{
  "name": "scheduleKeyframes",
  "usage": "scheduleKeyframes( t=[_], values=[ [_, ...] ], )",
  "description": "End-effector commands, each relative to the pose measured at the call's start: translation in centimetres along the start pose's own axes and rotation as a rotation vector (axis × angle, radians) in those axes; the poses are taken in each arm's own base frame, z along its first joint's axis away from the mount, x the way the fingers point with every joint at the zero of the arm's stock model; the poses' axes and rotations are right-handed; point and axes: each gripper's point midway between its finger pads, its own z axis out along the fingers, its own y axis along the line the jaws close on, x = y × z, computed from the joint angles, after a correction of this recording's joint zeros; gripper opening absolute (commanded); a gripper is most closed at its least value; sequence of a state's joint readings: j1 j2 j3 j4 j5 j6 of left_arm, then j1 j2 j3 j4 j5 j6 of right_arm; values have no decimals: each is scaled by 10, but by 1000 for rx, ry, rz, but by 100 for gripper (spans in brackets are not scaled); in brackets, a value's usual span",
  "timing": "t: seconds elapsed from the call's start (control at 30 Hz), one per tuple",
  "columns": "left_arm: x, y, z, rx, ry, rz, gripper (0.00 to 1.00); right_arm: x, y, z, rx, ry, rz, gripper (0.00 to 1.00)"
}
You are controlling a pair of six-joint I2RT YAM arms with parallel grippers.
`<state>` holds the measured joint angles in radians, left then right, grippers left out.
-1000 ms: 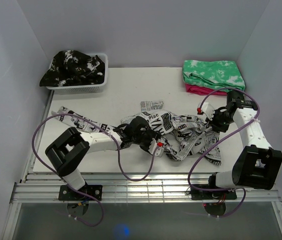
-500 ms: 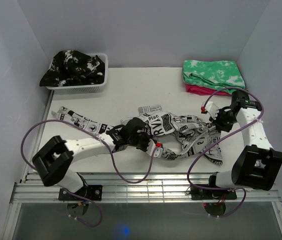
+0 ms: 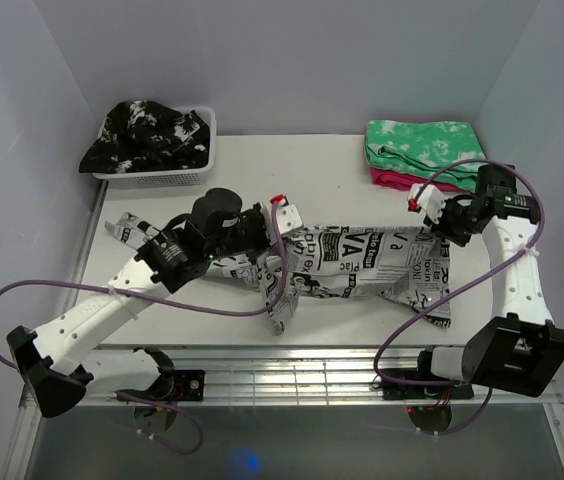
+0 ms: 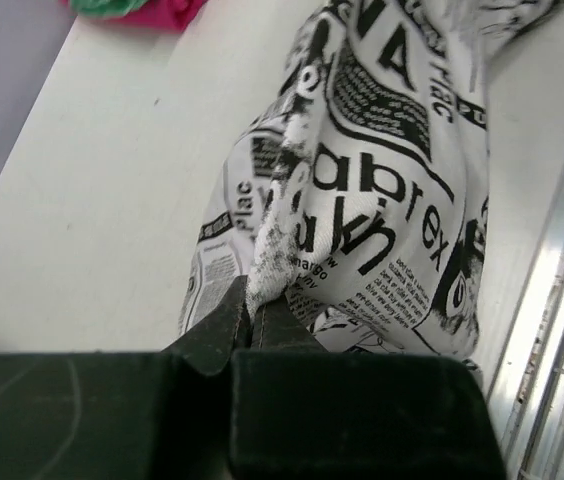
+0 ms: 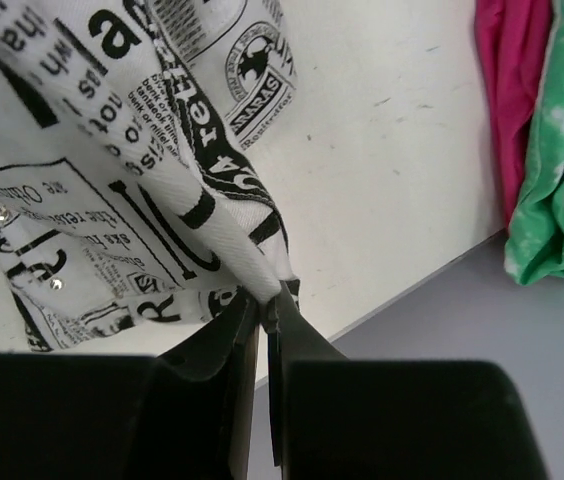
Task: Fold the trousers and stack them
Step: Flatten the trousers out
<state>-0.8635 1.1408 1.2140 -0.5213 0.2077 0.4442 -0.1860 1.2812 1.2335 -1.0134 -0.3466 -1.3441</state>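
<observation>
Hanging over white table (image 3: 262, 170), trousers (image 3: 362, 262) clamped in left claw (image 4: 254, 302), right claw (image 5: 268, 298); pale walls (image 3: 292, 60).

No longer a crumpled heap, the trousers (image 3: 362, 262) stretch as a band from the left gripper (image 3: 272, 230) to the right gripper (image 3: 434, 222). The left gripper is farther back than a second ago, and the right gripper is farther right and back.

I note a white basket (image 3: 175, 178) at the table's (image 3: 302, 170) far left, holding a crumpled black-and-white garment (image 3: 145, 135). At far right, a folded green cloth (image 3: 427, 148) lies atop a pink cloth (image 3: 394, 180).
</observation>
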Motion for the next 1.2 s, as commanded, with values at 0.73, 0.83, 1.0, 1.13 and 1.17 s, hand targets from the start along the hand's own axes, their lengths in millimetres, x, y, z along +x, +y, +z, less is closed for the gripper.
scheduleKeyframes(
  t=[0.73,0.83,1.0,1.13,1.17],
  values=[
    [181,201,3,-295,302,-611,52,-25,-102,34,-26,-22,574,82],
    [180,146,-16,-150,290,-702,53,10,-52,23,-142,5,718,82],
    [183,73,-25,27,252,-893,75,47,14,23,-327,1,886,81],
    [198,52,-25,53,258,-999,75,58,38,41,-401,-30,963,81],
    [197,51,-24,57,244,-1038,75,59,42,44,-416,-38,980,81]
  ],
)
